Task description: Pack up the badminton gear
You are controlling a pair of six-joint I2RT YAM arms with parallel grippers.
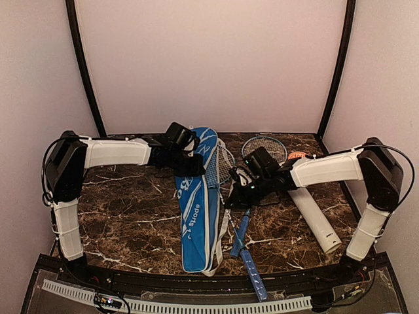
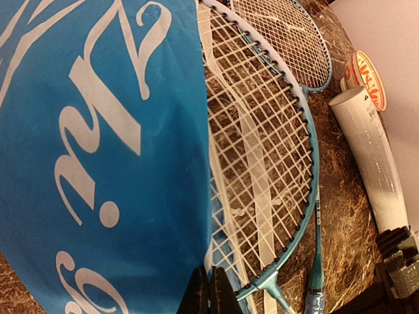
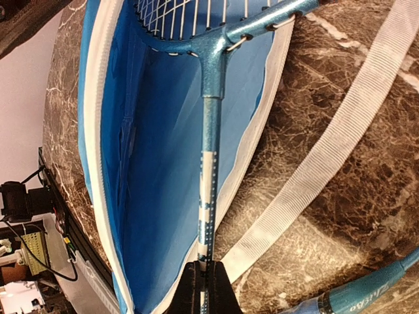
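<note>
Pinching the open edge of the blue racket bag: left hand, fully closed on the fabric at the bag's 12 o'clock end. Right hand clamped tight on the shaft of one racket, below the throat. That racket's head sits partly inside the bag mouth. Bag lies lengthwise mid-counter, running 12 to 6. Second racket has its head on the counter at 1 o'clock of the bag, outside it. White tube lies at 3 o'clock, apart from the bag, with an orange-rimmed bowl just beside its far end. White strap lies loose beside the held shaft.
</note>
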